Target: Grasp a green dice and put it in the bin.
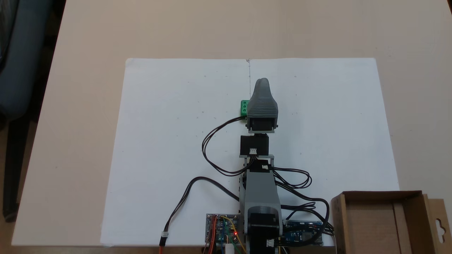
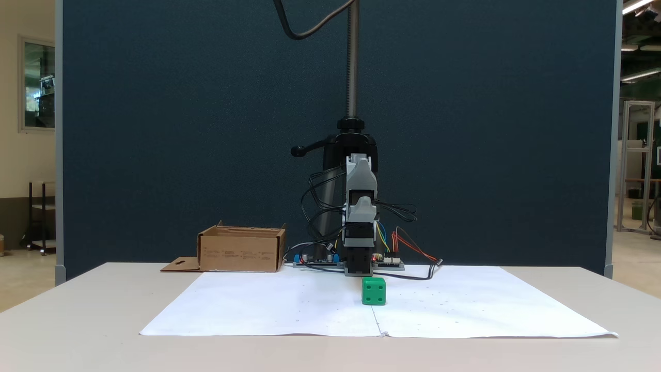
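The green dice (image 1: 243, 107) lies on the white paper, and the grey gripper shell hides its right part from above. Seen from the front, the green dice (image 2: 374, 291) rests free on the paper, just right of the arm's centre line. The gripper (image 1: 262, 84) is raised well above the table and points away from the base. From the front, the gripper (image 2: 361, 166) is high over the dice and does not touch it. The gripper is part open. The brown cardboard bin (image 1: 406, 215) stands beside the arm's base.
The bin (image 2: 241, 251) has its flap with the hang-hole cutout (image 1: 439, 225) on the outer side. Circuit boards (image 1: 221, 229) and looping black cables (image 1: 212, 148) lie around the arm's base. A white paper sheet (image 1: 169, 134) covers the middle of the beige table (image 1: 88, 70).
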Robot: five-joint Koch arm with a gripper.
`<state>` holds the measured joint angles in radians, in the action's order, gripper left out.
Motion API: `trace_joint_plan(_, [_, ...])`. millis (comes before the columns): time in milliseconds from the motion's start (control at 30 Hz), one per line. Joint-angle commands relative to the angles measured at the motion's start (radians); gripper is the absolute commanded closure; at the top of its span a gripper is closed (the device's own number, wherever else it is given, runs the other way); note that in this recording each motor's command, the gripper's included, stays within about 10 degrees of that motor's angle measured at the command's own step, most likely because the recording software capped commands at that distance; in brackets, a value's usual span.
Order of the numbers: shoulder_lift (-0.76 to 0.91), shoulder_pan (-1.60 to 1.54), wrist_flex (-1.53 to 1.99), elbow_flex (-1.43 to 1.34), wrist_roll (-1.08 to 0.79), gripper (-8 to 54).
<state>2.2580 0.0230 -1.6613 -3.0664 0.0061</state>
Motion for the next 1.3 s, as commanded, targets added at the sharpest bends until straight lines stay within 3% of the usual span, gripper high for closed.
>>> trace_joint_plan(0, [0.107, 0.008, -0.077, -0.064, -0.060, 0.7])
trace_joint_plan(933, [0.106, -0.051, 0.026, -0.017, -0.066, 0.8])
trace_joint_plan(1267, [0.107, -0.041, 0.500, 0.232, -0.069, 0.8])
